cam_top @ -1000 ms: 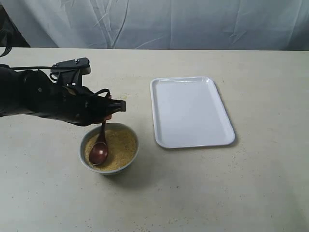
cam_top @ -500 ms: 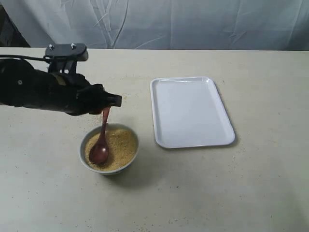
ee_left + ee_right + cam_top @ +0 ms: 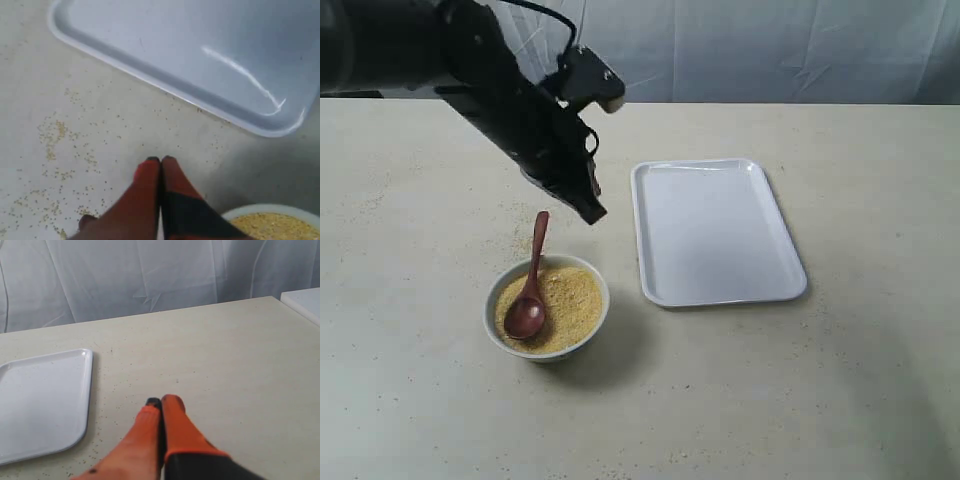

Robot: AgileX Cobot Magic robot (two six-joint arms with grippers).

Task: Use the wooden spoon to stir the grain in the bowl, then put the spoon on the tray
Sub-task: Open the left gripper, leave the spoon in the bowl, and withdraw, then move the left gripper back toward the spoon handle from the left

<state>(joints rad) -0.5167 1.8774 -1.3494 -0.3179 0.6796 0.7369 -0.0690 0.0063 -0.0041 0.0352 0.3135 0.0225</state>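
Note:
The wooden spoon (image 3: 532, 282) rests by itself in the cream bowl (image 3: 604, 293). Its scoop lies on the golden grain (image 3: 572, 300) and its handle leans over the far rim. My left gripper (image 3: 592, 213) hangs shut and empty just beyond the handle's tip, between the bowl and the white tray (image 3: 715, 230). In the left wrist view its red fingers (image 3: 161, 160) are pressed together over bare table, with the tray (image 3: 200, 45) ahead, the bowl's rim (image 3: 272, 209) and grain (image 3: 280, 227) at the edge. My right gripper (image 3: 161, 401) is shut and empty above the table beside the tray (image 3: 40, 400).
Spilled grain is scattered on the beige table (image 3: 770, 390) near the bowl's far side (image 3: 55, 135). A white cloth backdrop (image 3: 740, 50) hangs behind the table. The left arm (image 3: 490, 80) stretches over the table's far left.
My left gripper has let go of the spoon handle, risen and swung toward the tray. The spoon stays leaning in the bowl.

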